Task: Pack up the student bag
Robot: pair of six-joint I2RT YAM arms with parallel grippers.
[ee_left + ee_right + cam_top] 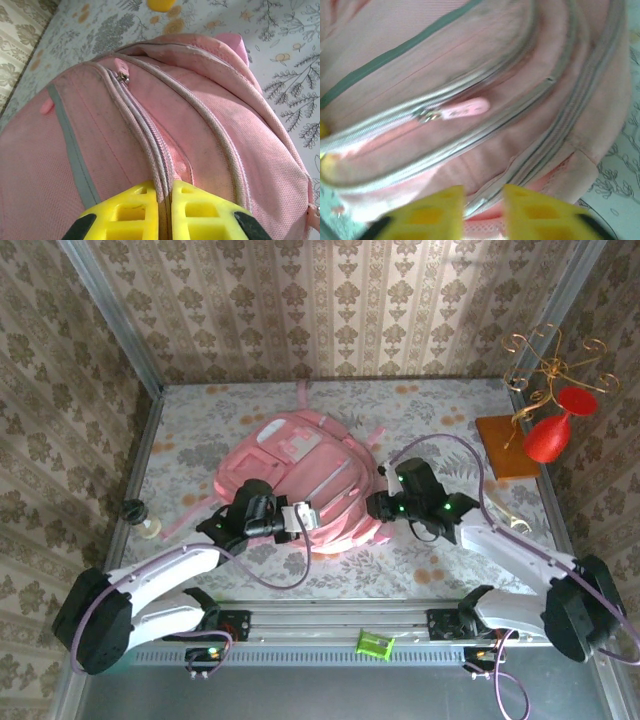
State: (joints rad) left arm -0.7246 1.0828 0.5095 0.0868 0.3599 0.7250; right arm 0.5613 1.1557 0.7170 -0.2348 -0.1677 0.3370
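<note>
1. Student bag (pixel 300 475), a large soft pink fabric backpack, lies in the middle of the floral table (pixel 450 415).
2. Left gripper (pixel 165 197), at the bag's near-left edge, is clamped on a zip seam (pixel 150 150), likely steadying it.
3. Right gripper (pixel 484 200), at the bag's near-right edge, has its jaws parted and grips nothing.

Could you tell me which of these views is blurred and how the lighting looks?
Right wrist view: blurred, the student bag and its zip pull soft-edged. Left wrist view: sharp, the bag's weave and zip lines crisp. Top external view: evenly lit, no glare.

One pink backpack (pixel 300 475), two robot arms (pixel 160 575) (pixel 515 545), one red goblet (pixel 550 435), one gold wire stand (pixel 555 360), one small green box (pixel 374 644), one little bottle (pixel 141 517).
</note>
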